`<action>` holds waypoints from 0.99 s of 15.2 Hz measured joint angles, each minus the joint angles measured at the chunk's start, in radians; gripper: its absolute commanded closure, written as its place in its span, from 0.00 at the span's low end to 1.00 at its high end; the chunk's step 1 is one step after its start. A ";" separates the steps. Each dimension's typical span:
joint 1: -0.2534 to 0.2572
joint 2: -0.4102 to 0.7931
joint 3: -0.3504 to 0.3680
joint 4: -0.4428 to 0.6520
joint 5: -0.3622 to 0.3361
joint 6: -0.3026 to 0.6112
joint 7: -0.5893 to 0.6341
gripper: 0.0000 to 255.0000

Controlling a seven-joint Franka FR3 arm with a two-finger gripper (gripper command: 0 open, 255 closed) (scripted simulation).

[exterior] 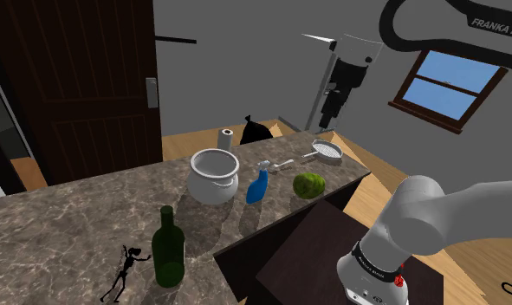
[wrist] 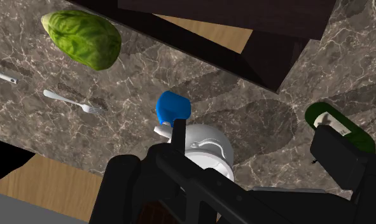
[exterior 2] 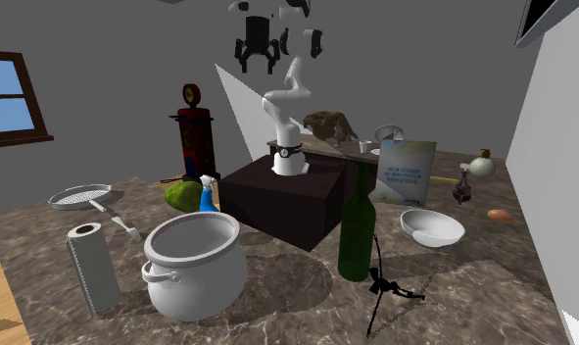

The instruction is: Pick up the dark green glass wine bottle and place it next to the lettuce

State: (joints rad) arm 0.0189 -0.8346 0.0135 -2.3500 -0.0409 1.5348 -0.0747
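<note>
Clearly risky: could topple bottle point(exterior: 167, 251), upright near counter point(exterior: 72, 217) edge and well apart from lettuce point(exterior: 309, 184), by clipping its neck on descent. Could also knock pot point(exterior: 214, 178) or sprayer point(exterior: 257, 186) standing between while carrying across. With fingers point(wrist: 345, 159) apart and empty, high above. Hard to judge bottle's neck, hidden behind one finger in wrist view.

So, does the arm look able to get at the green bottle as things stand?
Probably yes. The bottle stands upright with nothing over it; the pot and the black wire figure stand apart from it. The tool hangs open high above the counter.
</note>
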 measured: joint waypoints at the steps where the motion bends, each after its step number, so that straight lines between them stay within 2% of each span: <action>1: 0.000 0.000 0.000 0.000 0.000 0.000 0.000 0.00; 6: 0.025 0.065 0.060 -0.023 0.049 0.079 0.062 0.00; 15: 0.076 0.281 0.201 -0.001 0.136 0.266 0.205 0.00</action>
State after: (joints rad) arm 0.0949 -0.5534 0.2145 -2.3511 0.0947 1.8004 0.1299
